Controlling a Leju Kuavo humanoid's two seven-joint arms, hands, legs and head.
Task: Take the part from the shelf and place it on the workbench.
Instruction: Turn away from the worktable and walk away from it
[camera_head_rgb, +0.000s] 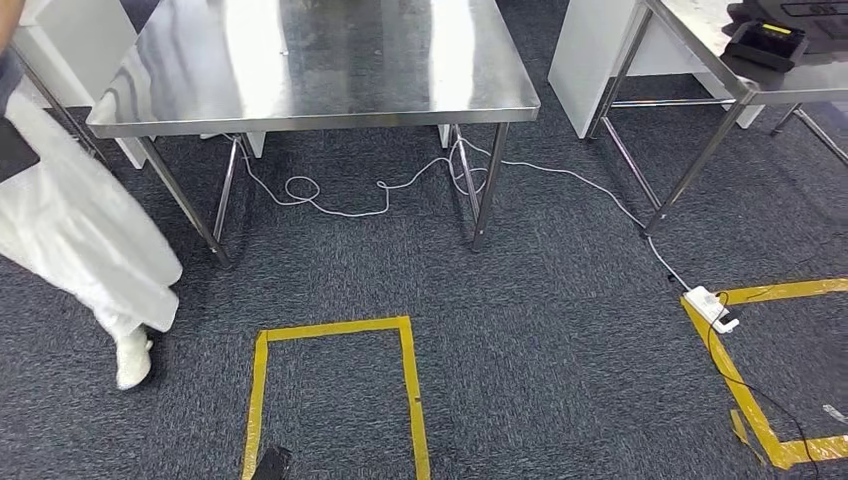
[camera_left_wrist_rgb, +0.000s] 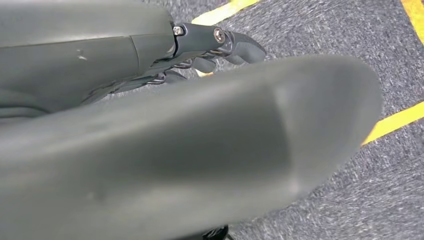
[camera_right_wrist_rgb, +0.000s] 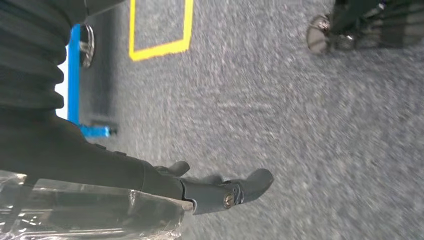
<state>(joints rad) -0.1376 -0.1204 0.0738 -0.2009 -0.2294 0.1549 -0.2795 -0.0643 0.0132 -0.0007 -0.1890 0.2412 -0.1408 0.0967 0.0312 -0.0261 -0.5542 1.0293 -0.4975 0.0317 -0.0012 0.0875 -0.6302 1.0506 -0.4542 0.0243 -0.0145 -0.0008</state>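
A steel workbench (camera_head_rgb: 310, 70) is seen over grey carpet (camera_head_rgb: 560, 330), the right hand (camera_right_wrist_rgb: 165, 187) empty.

At the left a person (camera_head_rgb: 75, 240) in white is seen; a white cable (camera_head_rgb: 400, 185) is looped under the glossy bench. Yellow tape (camera_head_rgb: 335, 330) marks rectangles. The left hand (camera_left_wrist_rgb: 210, 45) is seen with fingers loosely curled, empty. The right hand, wrapped in crinkled clear plastic, is seen with its dark fingers extended.

Workshop or lab floor: stainless steel workbench (camera_head_rgb: 310, 70) ahead, second bench (camera_head_rgb: 740, 90) alongside, grey carpet tiles (camera_head_rgb: 560, 350) marked with yellow tape boxes (camera_head_rgb: 335, 330), white cable (camera_head_rgb: 400, 185) to power strip (camera_head_rgb: 712, 307), person in white coverall (camera_head_rgb: 70, 230)
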